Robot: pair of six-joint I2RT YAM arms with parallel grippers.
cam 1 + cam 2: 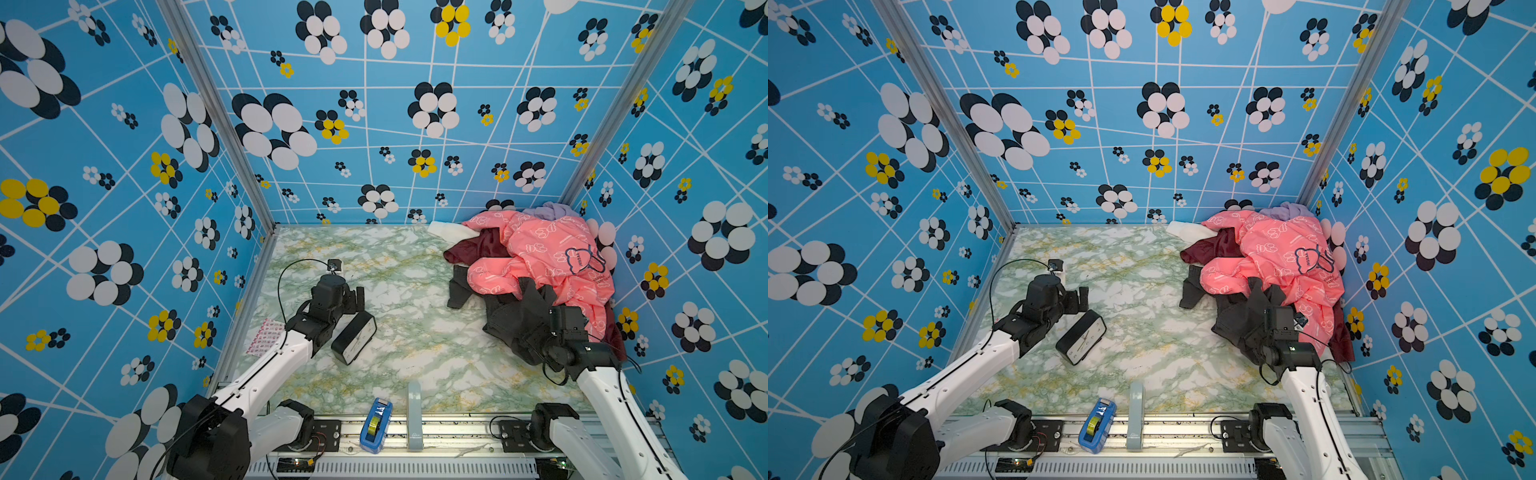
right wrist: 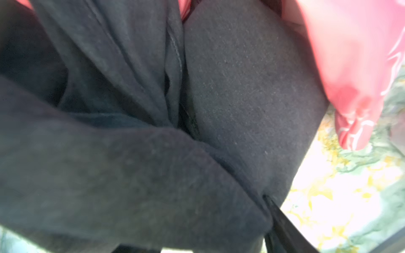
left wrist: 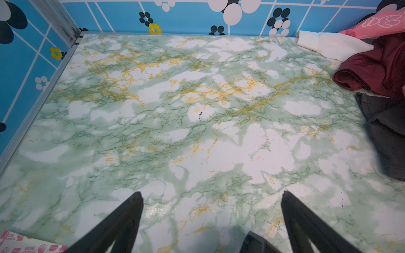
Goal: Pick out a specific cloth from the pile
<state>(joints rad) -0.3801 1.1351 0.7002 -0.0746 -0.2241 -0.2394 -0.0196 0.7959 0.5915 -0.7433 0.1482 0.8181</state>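
The charcoal-black cloth lies at the near edge of the pile. It is partly under the pink jacket, and one sleeve end reaches left onto the table. My right gripper is buried in it. In the right wrist view the cloth fills the space between the jaws, and one fingertip presses its edge. My left gripper stands open over bare table, far left of the pile.
A maroon cloth, a white piece and a lilac piece belong to the pile in the back right corner. A black clock lies by the left arm. A blue tape dispenser and a grey block sit at the front edge.
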